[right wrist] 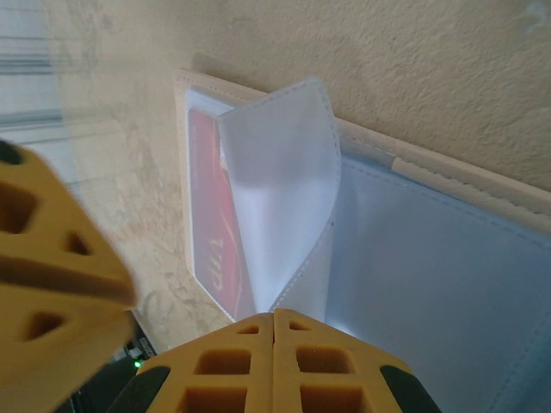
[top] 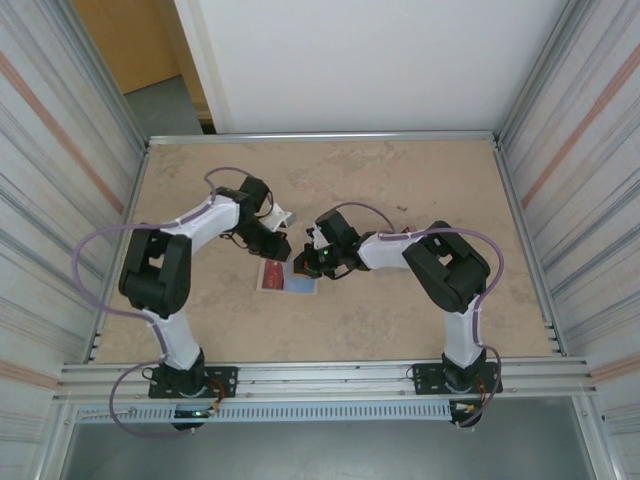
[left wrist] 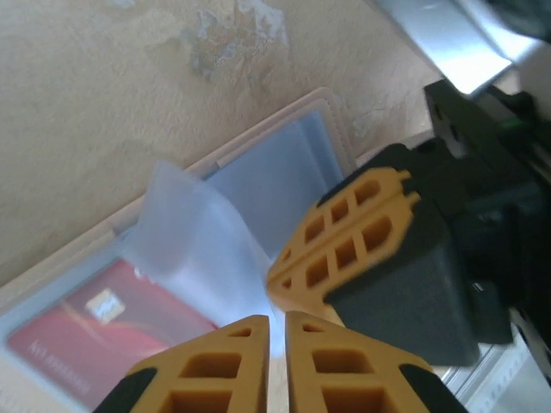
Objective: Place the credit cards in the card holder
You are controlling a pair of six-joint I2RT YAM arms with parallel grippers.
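Inspecting, we found the beige card holder point(right wrist: 448, 284) opened flat, long axis left-to-right; right gripper point(right wrist: 274, 320) pinched its translucent stitched flap point(right wrist: 280, 189); left gripper point(left wrist: 277, 325) slightly open, hold indeterminable.

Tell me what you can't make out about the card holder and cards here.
- Top view: middle of the card holder, covered by the left gripper and right gripper.
- Right wrist view: part of the credit card, behind the translucent flap.
- Left wrist view: the card's lettering, too blurred to read.
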